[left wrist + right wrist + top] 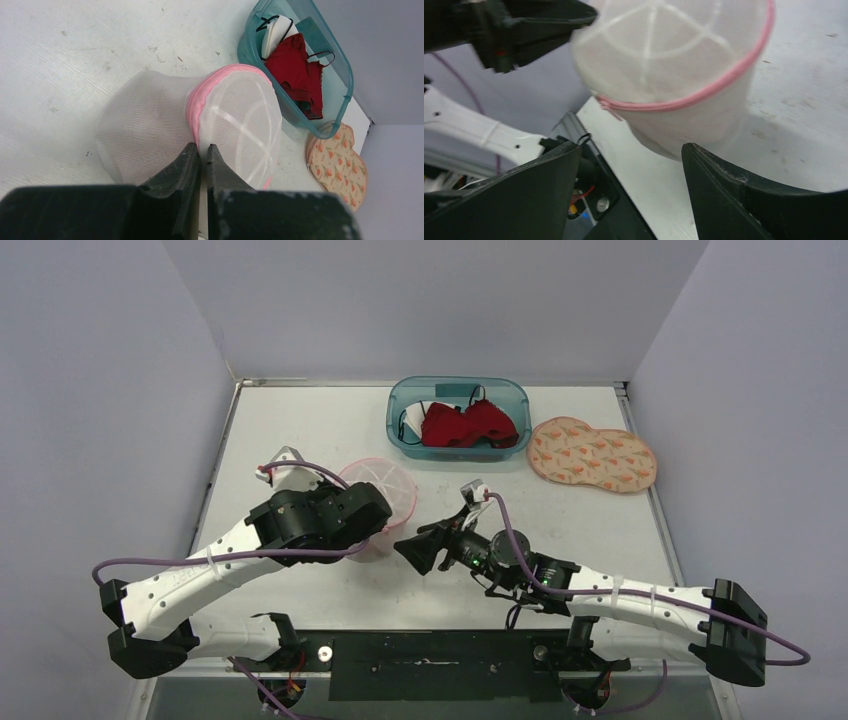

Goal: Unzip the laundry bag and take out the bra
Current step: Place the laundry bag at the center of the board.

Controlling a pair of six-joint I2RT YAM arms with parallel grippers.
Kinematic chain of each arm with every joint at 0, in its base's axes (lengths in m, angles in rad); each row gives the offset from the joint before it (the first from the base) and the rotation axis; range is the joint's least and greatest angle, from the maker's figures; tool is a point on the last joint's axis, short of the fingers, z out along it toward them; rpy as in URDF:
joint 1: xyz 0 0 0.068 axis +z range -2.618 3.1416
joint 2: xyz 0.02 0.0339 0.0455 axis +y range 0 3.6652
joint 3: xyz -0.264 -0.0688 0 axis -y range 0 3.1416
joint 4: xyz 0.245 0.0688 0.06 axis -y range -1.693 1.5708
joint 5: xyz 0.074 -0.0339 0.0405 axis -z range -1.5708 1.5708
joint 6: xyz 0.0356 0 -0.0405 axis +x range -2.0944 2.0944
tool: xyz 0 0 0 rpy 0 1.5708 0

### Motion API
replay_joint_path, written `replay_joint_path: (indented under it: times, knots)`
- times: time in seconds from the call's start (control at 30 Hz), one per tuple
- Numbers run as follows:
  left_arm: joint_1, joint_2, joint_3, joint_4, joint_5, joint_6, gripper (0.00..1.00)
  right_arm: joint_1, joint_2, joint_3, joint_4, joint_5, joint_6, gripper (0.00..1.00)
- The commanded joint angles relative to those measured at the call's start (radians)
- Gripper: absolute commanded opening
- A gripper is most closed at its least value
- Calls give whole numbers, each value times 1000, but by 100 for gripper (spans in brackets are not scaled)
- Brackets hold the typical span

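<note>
Two robot arms meet over a white mesh laundry bag (385, 485) that sits just left of centre on the pale surface (300, 430). The left pincer (201, 149) is squeezed narrow, its tips pinching the bag right at the pink zip seam (194, 102). The right pincer (629, 150) stands wide, its two fingers spread in front of the bag's near right side and clear of the mesh. What lies inside the bag cannot be made out through the mesh. At the far edge of the surface, a red bra (465, 426) lies in a teal bin (400, 405) beside a white garment (418, 416). A peach patterned pad (592, 454) rests flat just right of the bin.
</note>
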Motion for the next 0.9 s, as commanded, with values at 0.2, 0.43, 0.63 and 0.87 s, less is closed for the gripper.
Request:
replay_joint_path:
  times: [0.2, 0.43, 0.63, 0.87]
  knots:
    - [-3, -2, 31, 43, 8, -8, 0, -33, 93, -7, 414, -314, 66, 71]
    - [-3, 0, 44, 57, 24, 7, 0, -56, 108, 0, 418, -333, 54, 71]
    - [-3, -4, 51, 68, 31, 18, 0, -60, 116, 0, 400, -327, 45, 71]
    - [-3, -12, 50, 70, 38, 19, 0, -62, 134, -10, 396, -322, 45, 71]
